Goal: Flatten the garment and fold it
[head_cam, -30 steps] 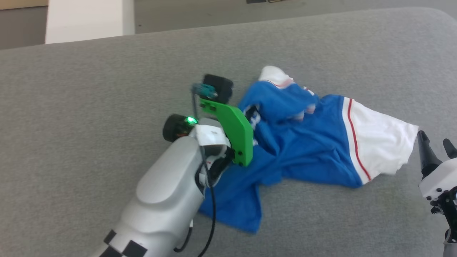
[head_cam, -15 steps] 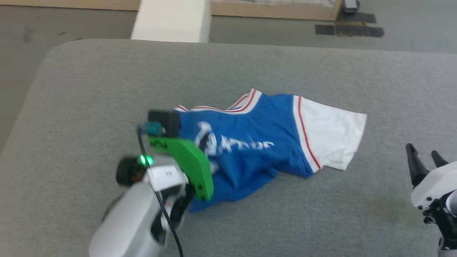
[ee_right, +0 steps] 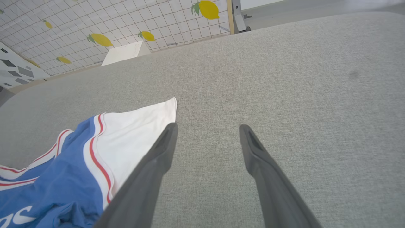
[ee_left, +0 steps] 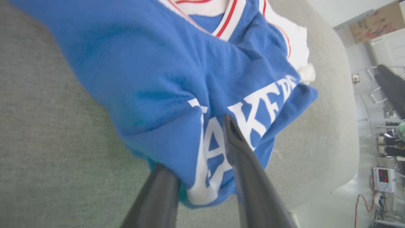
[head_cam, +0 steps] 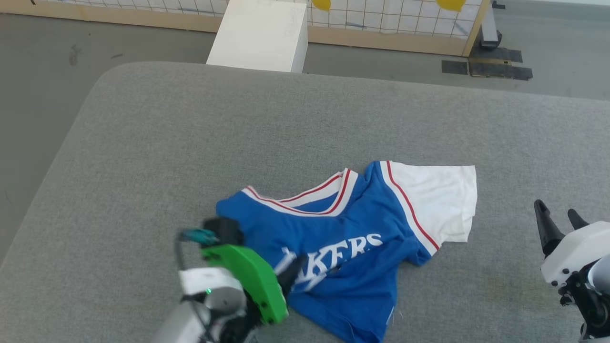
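We log the garment [head_cam: 343, 238] crumpled at 6 o'clock on the table [head_cam: 190, 143]. The left gripper [ee_left: 197, 142] stands parted, a blue fold loose between its jaws. The right gripper [ee_right: 207, 126] is spread and empty at the garment's 3 o'clock. Risk: the left finger snags that fold on withdrawal and rebunches it.

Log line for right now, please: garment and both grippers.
garment: crumpled, lettering up, on grey surface | left gripper: jaws apart around a blue fold | right gripper: open, apart from garment
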You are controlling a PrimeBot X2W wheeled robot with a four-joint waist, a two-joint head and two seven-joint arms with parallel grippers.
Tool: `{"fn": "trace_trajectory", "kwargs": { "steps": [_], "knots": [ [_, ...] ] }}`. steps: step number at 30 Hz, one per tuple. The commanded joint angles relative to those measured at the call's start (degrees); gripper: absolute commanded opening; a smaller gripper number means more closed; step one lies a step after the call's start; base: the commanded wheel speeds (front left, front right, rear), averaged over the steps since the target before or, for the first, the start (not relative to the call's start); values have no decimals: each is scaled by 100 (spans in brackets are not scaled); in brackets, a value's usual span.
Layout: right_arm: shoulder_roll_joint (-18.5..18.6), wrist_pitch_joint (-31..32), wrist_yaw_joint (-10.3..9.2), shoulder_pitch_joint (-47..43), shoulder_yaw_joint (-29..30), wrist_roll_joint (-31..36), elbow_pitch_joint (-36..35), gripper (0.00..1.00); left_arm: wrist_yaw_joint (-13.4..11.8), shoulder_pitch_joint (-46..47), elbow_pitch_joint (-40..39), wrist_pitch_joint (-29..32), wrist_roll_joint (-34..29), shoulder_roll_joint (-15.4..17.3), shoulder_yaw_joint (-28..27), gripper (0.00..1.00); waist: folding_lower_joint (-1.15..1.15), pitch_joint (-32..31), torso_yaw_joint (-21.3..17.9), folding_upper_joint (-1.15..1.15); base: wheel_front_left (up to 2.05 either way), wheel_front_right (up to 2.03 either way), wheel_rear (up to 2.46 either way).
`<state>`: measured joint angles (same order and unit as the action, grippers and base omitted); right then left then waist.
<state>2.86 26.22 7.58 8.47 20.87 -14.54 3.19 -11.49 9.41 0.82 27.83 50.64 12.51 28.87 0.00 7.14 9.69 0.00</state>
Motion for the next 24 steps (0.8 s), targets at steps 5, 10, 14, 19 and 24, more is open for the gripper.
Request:
{"fn": "trace_trajectory", "kwargs": {
  "steps": [5,10,14,19,24],
  "knots": [
    [2,44,-9,14,-164,128,15,100,187,-42,-490,-1135,123,147,-996,100,0,-31,5,0,0,0,0],
    [8,260,-9,289,-407,401,51,100,343,-171,-494,-2379,-419,384,-1485,100,0,83,58,0,0,0,0],
    [155,561,-9,685,-659,670,236,100,251,-220,-335,-3551,-1235,484,-1612,100,0,288,148,0,0,0,0],
    [510,1050,-9,1274,-1036,1089,787,100,209,-155,-47,-4182,-1815,340,-1574,100,0,570,305,0,0,0,0],
    [746,1378,-9,1773,-1379,1416,1370,100,235,-31,48,-4272,-2130,112,-1641,100,0,819,466,0,0,0,0]
  ]
}}
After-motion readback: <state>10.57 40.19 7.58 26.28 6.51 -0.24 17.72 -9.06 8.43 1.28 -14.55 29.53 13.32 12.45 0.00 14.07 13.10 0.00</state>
